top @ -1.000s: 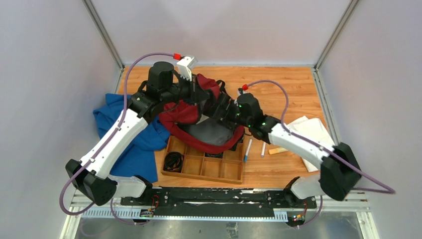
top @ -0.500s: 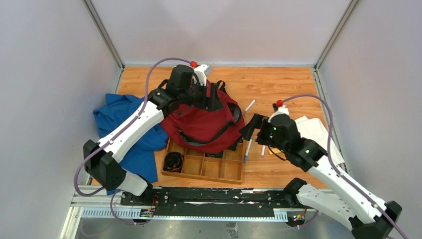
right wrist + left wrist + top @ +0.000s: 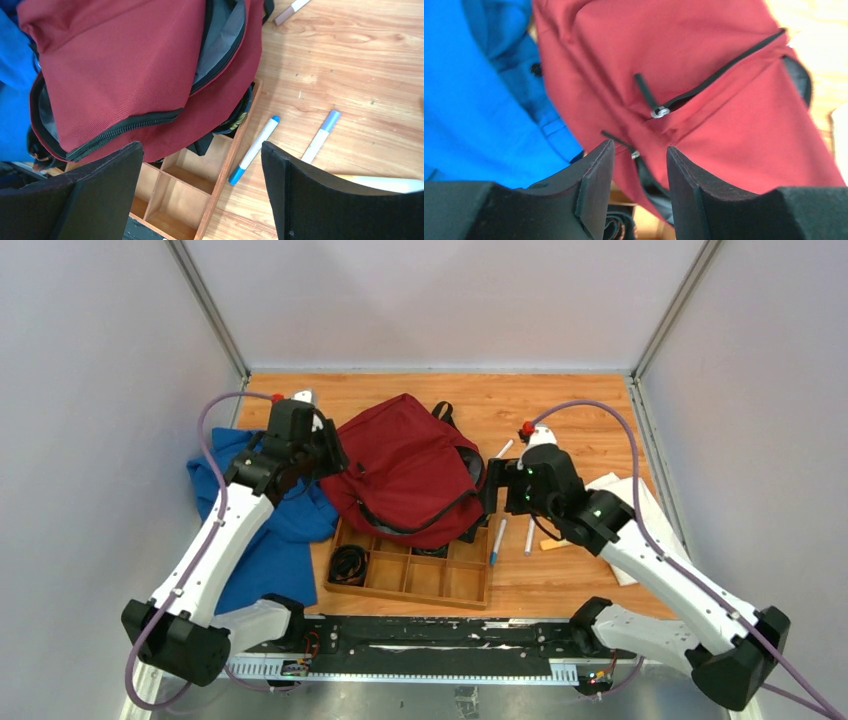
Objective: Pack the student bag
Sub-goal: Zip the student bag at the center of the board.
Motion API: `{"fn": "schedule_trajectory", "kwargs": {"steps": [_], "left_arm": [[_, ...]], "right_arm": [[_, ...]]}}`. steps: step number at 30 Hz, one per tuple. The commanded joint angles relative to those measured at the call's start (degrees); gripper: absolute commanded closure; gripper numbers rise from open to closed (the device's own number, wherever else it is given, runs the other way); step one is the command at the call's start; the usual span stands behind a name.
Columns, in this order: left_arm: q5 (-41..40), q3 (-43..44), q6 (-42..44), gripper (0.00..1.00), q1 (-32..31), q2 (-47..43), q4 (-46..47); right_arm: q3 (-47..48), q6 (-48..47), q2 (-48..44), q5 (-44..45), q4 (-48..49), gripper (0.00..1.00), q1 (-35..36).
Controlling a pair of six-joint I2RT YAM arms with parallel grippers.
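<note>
The student bag (image 3: 405, 470), dark red with black zippers, lies slumped on the table, its lower edge over the wooden tray. My left gripper (image 3: 328, 453) hovers at the bag's left edge, open with nothing between its fingers. In the left wrist view the bag (image 3: 704, 60) and two zipper pulls (image 3: 659, 112) lie below my left gripper (image 3: 640, 165). My right gripper (image 3: 492, 490) stands wide open at the bag's right edge. In the right wrist view the bag (image 3: 120, 65) shows a part-open zipper, and my right gripper (image 3: 200, 170) hangs over the tray's corner.
A blue cloth (image 3: 265, 530) lies left of the bag. The wooden tray (image 3: 440, 580) has a black coil (image 3: 349, 563) in one compartment. Two pens (image 3: 497, 540) (image 3: 528, 538) lie right of the tray, a third pen (image 3: 502, 448) farther back. White papers (image 3: 630, 505) lie at the right.
My left gripper let go of the bag's top and drew back to the left; the bag dropped flat. My right gripper came out of the bag and now sits at its right edge.
</note>
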Motion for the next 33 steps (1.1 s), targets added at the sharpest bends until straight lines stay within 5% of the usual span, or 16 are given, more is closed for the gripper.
{"fn": "schedule_trajectory", "kwargs": {"steps": [1, 14, 19, 33], "left_arm": [[-5.02, -5.60, -2.44, 0.50, 1.50, -0.86, -1.58], [8.99, -10.30, 7.44, 0.38, 6.10, 5.44, 6.28], [13.72, -12.66, 3.41, 0.43, 6.45, 8.24, 13.18], [3.67, -17.86, -6.81, 0.52, 6.55, 5.58, 11.78]], "right_arm": [[2.21, -2.30, 2.98, -4.17, 1.90, 0.09, 0.89], [0.62, -1.53, 2.59, -5.94, 2.33, 0.09, 0.97], [0.17, -0.73, 3.00, -6.84, 2.43, 0.09, 0.94], [-1.49, 0.46, 2.16, -7.13, 2.40, 0.09, 0.95]]}}
